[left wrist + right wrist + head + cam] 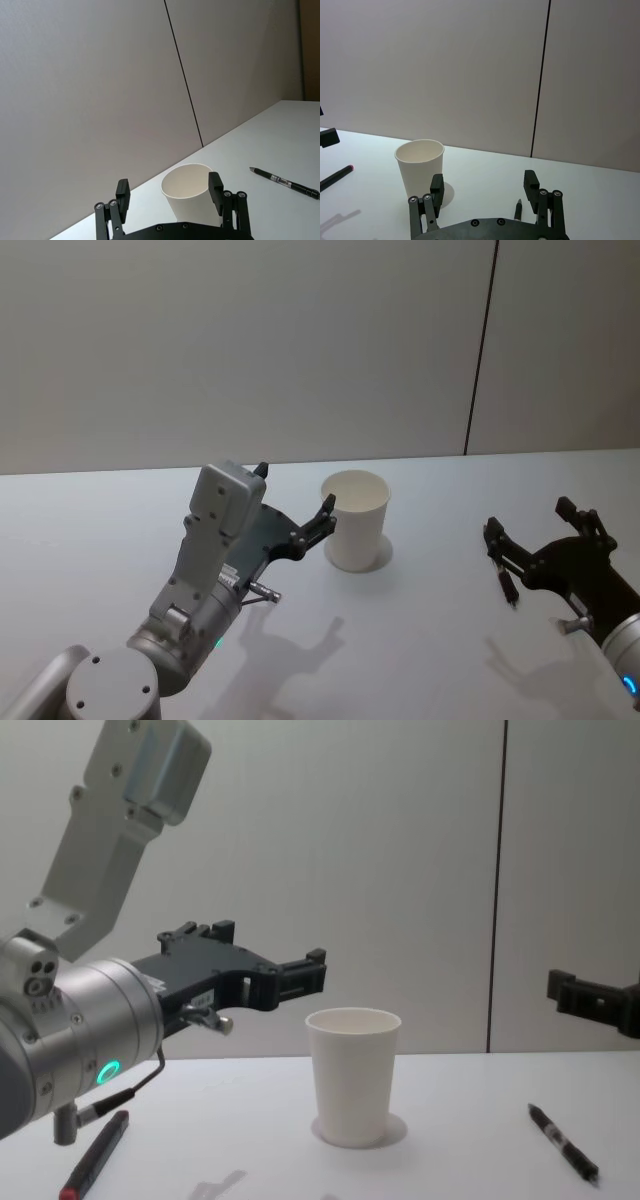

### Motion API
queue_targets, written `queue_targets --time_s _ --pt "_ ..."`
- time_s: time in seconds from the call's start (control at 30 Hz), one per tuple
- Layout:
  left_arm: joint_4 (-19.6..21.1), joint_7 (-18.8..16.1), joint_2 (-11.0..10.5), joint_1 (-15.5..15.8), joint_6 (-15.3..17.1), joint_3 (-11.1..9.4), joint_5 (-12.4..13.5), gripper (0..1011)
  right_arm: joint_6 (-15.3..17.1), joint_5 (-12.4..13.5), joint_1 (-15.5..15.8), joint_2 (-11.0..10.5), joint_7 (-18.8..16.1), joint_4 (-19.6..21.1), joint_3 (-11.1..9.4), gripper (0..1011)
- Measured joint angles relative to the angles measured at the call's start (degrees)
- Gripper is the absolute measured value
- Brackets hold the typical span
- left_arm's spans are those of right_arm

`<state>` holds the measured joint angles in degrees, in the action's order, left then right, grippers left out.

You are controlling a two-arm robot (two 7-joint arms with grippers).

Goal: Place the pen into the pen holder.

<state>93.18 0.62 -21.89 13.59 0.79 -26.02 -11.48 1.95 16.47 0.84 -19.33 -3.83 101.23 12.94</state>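
Your left gripper [297, 500], fingers apart, hovers just left of the upright pen holder [355, 520]. Your right gripper [540, 527], also spread, hangs over the pen [503, 575] lying far right on the table [420, 640].

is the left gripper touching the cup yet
Apart. In the chest view the left gripper hangs open above and to the left of the pen holder, with bare wall showing between its fingertips and the rim.

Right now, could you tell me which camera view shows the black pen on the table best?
The left wrist view: the pen lies clear, full length. The chest view shows it foreshortened; in the head view the right gripper crowds it; the right wrist view shows its tip.
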Motion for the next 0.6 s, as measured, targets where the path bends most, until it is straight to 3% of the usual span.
queue_targets --time_s 0.6 --pt "0.0 0.0 0.0 0.0 0.0 0.0 0.0 1003 0.0 0.0 0.0 0.0 0.0 0.0 0.0 1001"
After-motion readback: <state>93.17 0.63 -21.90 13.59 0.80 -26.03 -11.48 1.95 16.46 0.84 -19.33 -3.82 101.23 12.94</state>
